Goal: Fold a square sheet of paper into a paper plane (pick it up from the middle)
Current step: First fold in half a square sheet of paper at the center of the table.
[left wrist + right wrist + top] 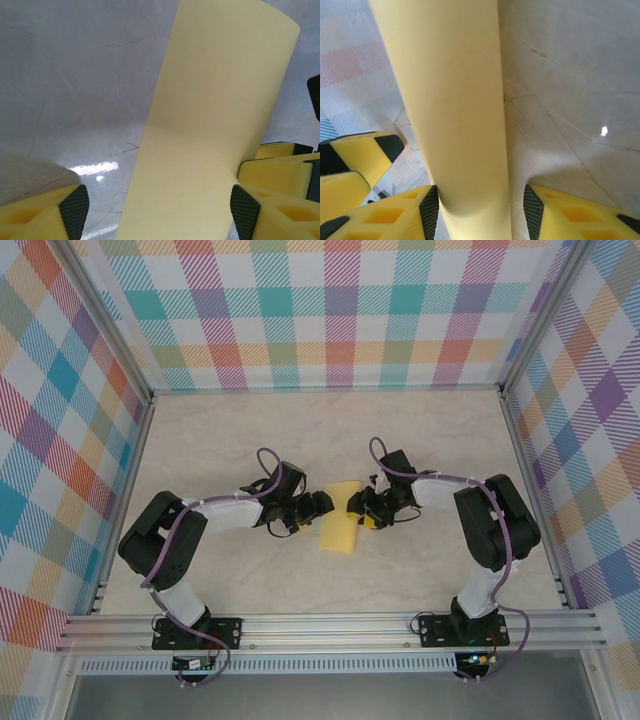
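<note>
The square sheet of paper (340, 525) is pale yellow, curled into a long arched strip on the marble table between my two arms. My left gripper (322, 505) reaches it from the left. In the left wrist view the paper (215, 125) runs up between that gripper's (160, 212) wide-open jaws, its edge close to the right pad (244, 210). My right gripper (356, 506) reaches it from the right. In the right wrist view the paper's bulge (455, 100) sits between this gripper's (481, 210) jaws, against the left pad (430, 207), with a gap to the right pad.
Plaid walls (330, 310) enclose the table (250, 430) at the back and both sides. An aluminium rail (330, 625) crosses the near edge by the arm bases. The other arm's yellow fingers (285, 170) show close by in each wrist view.
</note>
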`<state>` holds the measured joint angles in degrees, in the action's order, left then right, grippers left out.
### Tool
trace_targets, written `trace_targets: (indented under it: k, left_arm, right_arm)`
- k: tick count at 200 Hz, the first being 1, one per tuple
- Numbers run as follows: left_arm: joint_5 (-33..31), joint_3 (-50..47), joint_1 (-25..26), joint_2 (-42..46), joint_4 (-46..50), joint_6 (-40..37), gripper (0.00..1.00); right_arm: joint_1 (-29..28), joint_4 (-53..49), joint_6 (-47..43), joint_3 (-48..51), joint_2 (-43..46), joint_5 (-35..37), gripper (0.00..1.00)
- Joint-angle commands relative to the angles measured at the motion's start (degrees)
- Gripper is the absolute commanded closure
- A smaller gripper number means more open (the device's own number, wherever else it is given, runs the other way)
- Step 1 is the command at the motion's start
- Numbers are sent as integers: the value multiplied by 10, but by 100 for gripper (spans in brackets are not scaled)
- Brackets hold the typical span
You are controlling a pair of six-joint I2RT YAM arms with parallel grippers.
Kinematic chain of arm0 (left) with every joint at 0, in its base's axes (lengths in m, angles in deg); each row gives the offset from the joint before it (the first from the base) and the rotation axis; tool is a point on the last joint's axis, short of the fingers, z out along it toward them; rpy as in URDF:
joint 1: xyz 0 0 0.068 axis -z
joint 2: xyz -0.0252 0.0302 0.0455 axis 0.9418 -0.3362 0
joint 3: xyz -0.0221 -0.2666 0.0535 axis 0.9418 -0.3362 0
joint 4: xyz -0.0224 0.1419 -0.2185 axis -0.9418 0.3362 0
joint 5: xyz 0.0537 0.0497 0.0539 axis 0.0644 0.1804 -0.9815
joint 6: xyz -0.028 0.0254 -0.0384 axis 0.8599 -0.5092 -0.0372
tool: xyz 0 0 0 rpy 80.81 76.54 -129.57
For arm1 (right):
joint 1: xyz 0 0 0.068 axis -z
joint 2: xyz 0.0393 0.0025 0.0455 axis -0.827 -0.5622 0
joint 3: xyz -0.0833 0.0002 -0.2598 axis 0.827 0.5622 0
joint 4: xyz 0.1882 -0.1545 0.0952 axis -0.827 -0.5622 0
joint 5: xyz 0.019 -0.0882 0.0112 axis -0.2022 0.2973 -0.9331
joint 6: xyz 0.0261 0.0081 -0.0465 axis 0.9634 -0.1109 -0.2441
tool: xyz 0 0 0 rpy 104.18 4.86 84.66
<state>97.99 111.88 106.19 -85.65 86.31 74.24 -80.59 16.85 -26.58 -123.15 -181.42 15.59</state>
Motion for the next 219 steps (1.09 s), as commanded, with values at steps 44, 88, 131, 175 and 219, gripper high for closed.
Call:
trace_targets:
  k: [44, 88, 131, 175, 219]
  left_arm:
    - [-57, 10, 6, 32, 52, -13, 23]
    - [-99, 4, -6, 69, 89, -16, 23]
    - [-122, -19, -23, 114, 104, -16, 22]
    - [-97, -28, -27, 112, 88, -18, 23]
    - [-68, -22, -26, 91, 66, -12, 23]
  right_arm:
    - [-7, 117, 68, 12, -23, -62, 64]
    - [-43, 151, 115, -16, -53, -47, 68]
    - [-69, 162, 131, -49, -70, -35, 68]
    - [-70, 7, 53, -89, -58, 40, 60]
    - [-69, -62, 28, -100, -33, 99, 56]
